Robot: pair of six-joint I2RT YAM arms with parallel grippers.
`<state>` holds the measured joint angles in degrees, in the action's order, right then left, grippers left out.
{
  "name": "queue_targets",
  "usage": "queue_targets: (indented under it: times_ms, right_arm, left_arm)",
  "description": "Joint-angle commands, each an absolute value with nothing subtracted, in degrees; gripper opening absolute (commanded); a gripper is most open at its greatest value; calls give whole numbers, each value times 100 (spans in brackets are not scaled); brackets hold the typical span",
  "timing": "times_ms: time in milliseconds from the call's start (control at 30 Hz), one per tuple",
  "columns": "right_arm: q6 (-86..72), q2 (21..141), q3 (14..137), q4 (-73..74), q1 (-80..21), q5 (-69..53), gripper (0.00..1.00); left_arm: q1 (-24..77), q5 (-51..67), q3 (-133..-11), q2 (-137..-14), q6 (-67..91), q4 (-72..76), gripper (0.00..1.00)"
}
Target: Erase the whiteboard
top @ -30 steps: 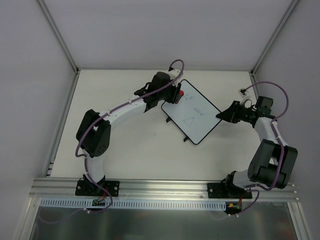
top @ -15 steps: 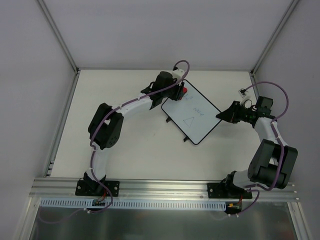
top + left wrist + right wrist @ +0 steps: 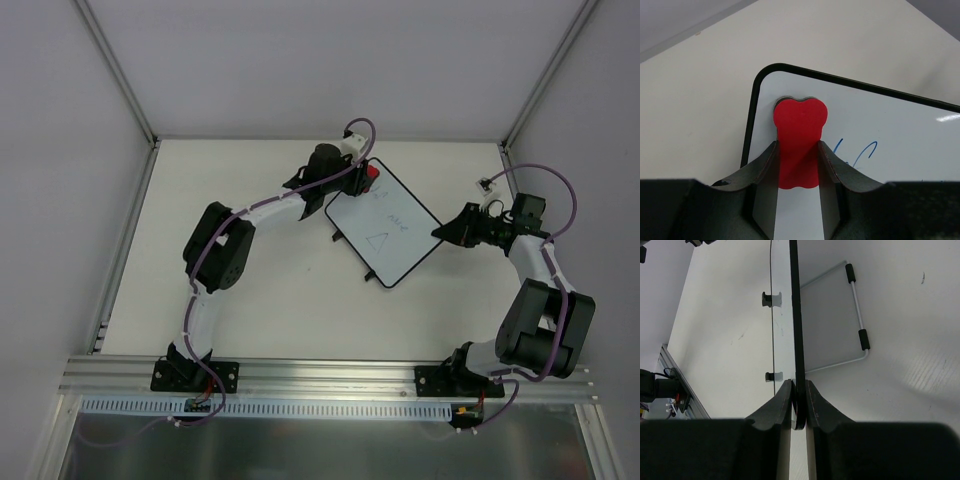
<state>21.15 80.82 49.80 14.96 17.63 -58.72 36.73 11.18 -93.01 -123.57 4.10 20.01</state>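
Note:
The whiteboard (image 3: 385, 226) lies tilted on the table, white with a black rim, with blue marks and a small triangle on it. My left gripper (image 3: 366, 180) is shut on the red eraser (image 3: 799, 135), which rests on the board's far corner (image 3: 790, 85) beside a blue squiggle (image 3: 860, 152). My right gripper (image 3: 447, 232) is shut on the board's right rim (image 3: 797, 355), seen edge-on between the fingers in the right wrist view.
A wire stand with black sleeves (image 3: 857, 315) shows behind the board in the right wrist view. Two small black feet (image 3: 371, 279) stick out at the board's near-left edge. Walls enclose the table on three sides.
My left gripper has carried the eraser a little up the board toward its far corner, and the left arm's elbow has swung right. The right arm and the board have not moved.

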Motion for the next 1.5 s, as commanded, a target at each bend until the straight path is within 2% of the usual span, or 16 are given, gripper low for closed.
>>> queue_targets:
  times_ms: [0,367,667,867,1133,1467]
  right_arm:
    - [2505,7937,4939,1371,1731,-5484,0]
    - [2558,7936,4922,1380,1731,-5476,0]
    - [2584,7945,4869,1380,1714,-5476,0]
    - [2628,7910,4825,1397,1661,-5405,0]
    - [2637,7857,4834,1424,1661,-5396,0]
    - [2646,7857,4843,1424,1644,-5440,0]
  left_arm:
    - [3955,1520,-9308,-12595,580,2153,3]
    - [4509,1635,-8790,-12305,764,2083,3]
    - [4096,941,-8420,-12033,1274,1749,0]
    - [3701,624,-8788,-12128,1494,1285,0]
    - [3507,790,-9334,-12419,1968,897,0]
    - [4130,1010,-9404,-12585,1811,835,0]
